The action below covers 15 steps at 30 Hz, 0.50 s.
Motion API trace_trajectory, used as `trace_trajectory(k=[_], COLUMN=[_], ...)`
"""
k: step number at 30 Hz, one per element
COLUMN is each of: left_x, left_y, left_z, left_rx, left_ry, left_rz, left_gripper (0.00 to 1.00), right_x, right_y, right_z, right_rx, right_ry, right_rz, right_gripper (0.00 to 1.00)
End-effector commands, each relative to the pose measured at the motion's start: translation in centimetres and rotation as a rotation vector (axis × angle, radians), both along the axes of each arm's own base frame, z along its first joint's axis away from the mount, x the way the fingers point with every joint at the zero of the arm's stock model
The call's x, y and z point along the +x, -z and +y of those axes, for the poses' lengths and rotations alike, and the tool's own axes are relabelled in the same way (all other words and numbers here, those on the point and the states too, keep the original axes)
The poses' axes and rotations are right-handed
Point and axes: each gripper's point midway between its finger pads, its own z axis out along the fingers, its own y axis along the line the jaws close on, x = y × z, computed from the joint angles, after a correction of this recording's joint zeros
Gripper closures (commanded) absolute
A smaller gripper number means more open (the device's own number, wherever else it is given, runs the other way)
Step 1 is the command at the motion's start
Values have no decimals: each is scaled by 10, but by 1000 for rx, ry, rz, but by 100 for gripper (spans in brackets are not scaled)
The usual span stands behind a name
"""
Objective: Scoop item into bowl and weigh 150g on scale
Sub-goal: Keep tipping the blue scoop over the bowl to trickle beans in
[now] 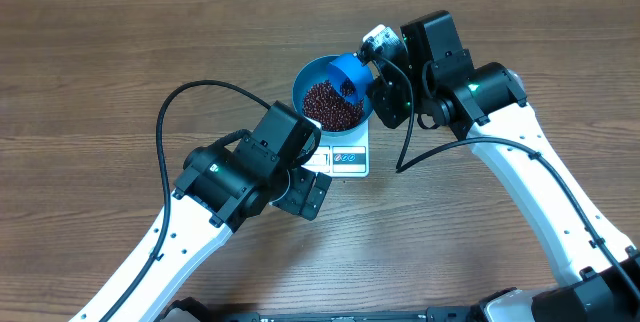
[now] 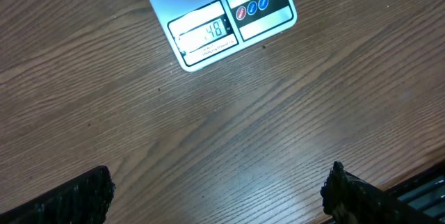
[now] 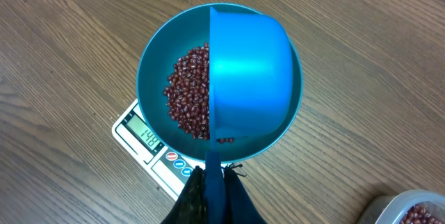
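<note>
Beans [image 3: 186, 102]: loose heap of small dark red-brown grains lying in the bowl [image 3: 149, 78]. I judge them hard, light and quick to roll, so best moved by scoop [image 3: 247, 78], not pinched.
Bowl: round, bright blue, sitting on the scale [image 3: 142, 137]; likely light, slick plastic, easily nudged.
Scoop: blue, stiff, tipped over the bowl; hold it by the handle.
Right gripper [image 3: 212, 182]: clamped on the scoop handle.
Scale: white; display appears to read 148.
Left gripper [image 2: 219, 193]: jaws wide apart, empty, above the table [image 2: 104, 113].
</note>
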Motion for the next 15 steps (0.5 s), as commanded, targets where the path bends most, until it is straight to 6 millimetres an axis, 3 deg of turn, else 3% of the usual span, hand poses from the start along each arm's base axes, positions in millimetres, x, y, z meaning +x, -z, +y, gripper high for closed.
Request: trace_trajectory(k=[1, 15], left_x=[0, 0], left_y=[-8, -8], left_z=[0, 0], left_rx=[-27, -27], left_ry=[-16, -16], left_rz=[-14, -14], left_gripper=[0, 0], right_x=[2, -1], right_y=[-8, -7], right_z=[1, 2], right_rx=[-4, -14], right_ry=[-30, -70], right_rz=[-25, -28], right_gripper=[96, 96])
